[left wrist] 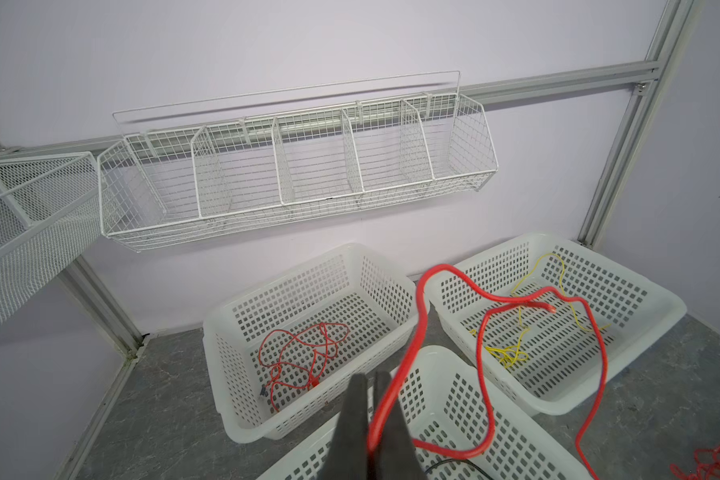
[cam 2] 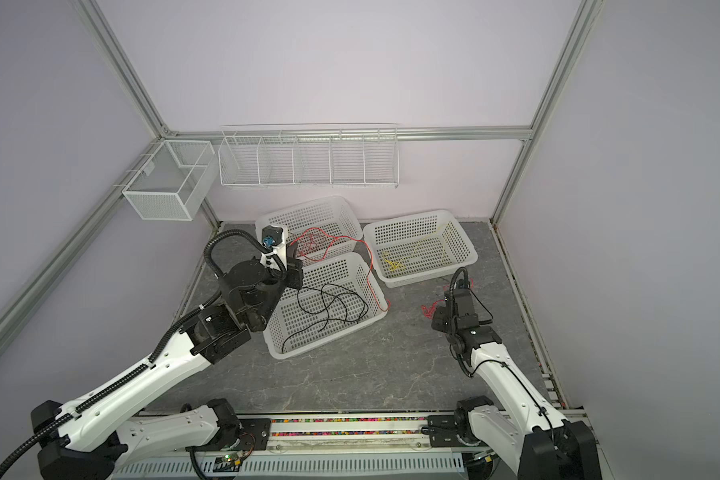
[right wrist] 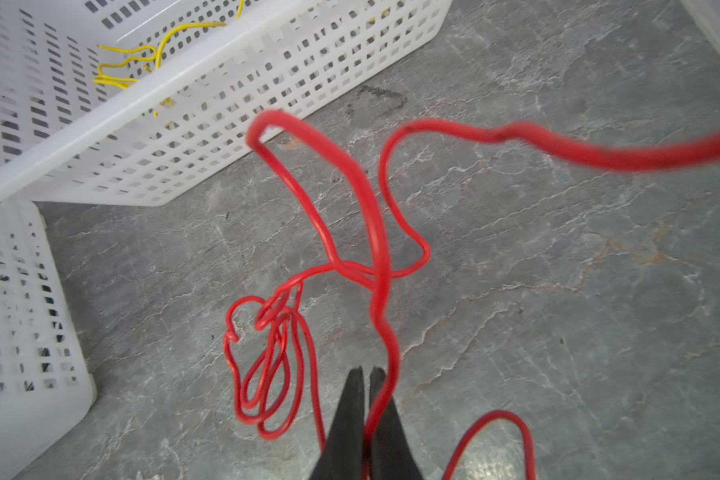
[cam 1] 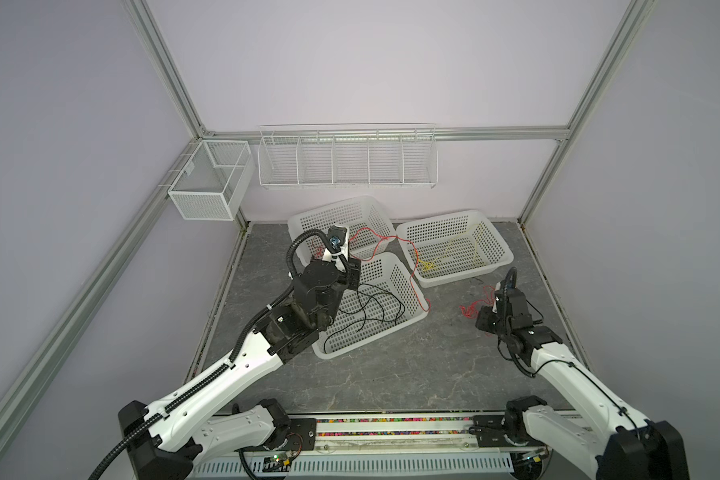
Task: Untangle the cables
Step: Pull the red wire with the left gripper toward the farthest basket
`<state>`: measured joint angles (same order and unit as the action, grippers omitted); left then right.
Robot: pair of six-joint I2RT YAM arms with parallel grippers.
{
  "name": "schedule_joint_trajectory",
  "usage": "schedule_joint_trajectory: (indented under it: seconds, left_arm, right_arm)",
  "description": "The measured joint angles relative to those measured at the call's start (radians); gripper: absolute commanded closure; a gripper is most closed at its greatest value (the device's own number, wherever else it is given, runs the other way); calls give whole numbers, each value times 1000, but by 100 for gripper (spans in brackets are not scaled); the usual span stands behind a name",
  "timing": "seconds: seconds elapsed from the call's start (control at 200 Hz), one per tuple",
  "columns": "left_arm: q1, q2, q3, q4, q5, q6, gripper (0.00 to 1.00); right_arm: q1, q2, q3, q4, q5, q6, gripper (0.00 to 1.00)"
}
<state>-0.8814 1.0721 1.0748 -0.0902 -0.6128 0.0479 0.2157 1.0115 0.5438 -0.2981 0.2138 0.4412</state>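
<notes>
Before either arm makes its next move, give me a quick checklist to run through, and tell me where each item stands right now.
1. Is the left gripper shut on the long red cable: ok.
2. Is the right gripper shut on the red strand: ok.
3. Do both grippers hold one and the same cable: cannot tell.
4. Is the red knot beside the right gripper opened up: not ok, its loops lie bunched on the table.
5. Is the long red cable clear of the front basket: not ok, it appears to rest along that basket's rim.
</notes>
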Motion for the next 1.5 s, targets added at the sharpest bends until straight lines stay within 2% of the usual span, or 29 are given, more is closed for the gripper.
schedule_joint_trajectory:
  seconds: [0.205, 0.52, 0.735, 1.22, 1.5]
  left_arm:
    - [48, 31, 22, 34, -37, 27, 100]
    - [295, 154, 167, 34, -10, -42, 100]
    - [397, 199, 186, 79, -6, -100, 100]
    - [420, 433, 148, 124, -11, -77, 100]
    - [468, 651, 235, 3, 39, -99, 100]
  right_arm:
    - [0, 35, -10, 28, -39, 0, 94]
    - [0, 34, -34, 45, -62, 0, 94]
    - [0, 34, -35, 50, -66, 0, 94]
    - [0, 34, -47, 56, -80, 0, 94]
    - [0, 35, -47, 56, -81, 0, 94]
